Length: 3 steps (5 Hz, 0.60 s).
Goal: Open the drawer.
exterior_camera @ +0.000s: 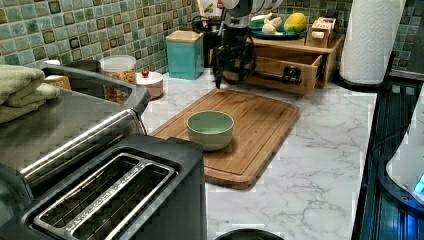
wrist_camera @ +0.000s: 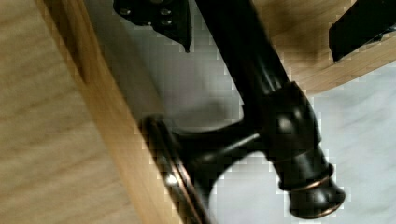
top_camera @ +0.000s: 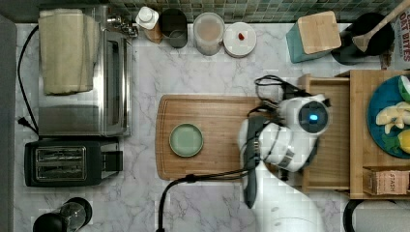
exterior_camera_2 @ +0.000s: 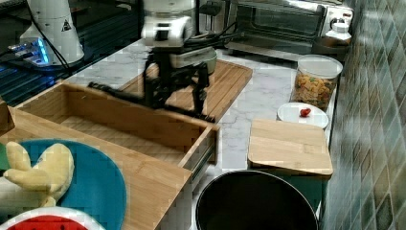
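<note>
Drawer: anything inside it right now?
In the right view the drawer is pulled out and the visible part of its wooden floor looks bare. In the top view the arm covers part of the interior, so that patch can't be checked.

The bamboo drawer [exterior_camera_2: 125, 125] with black bar handle [exterior_camera_2: 122, 95] stands pulled open.
</note>
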Available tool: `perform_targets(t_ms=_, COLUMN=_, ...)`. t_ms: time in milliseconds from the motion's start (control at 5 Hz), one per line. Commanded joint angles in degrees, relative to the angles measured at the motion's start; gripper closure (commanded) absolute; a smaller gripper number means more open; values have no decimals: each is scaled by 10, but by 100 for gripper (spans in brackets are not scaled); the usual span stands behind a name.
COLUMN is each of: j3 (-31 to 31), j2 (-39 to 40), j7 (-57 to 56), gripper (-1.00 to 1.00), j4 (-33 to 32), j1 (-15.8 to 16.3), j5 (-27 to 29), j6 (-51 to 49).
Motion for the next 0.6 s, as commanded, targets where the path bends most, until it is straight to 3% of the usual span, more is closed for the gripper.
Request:
perform_targets(t_ms=200, j3=148, j2=-100, j7=60, gripper=-100, j4=-48, j1=145, j5=28, j6=-135)
perform_targets(t_ms=600, j3=147, j2=-100, j7=60, gripper=-100, j4=-48, j1=146, j5=29, j6=-136)
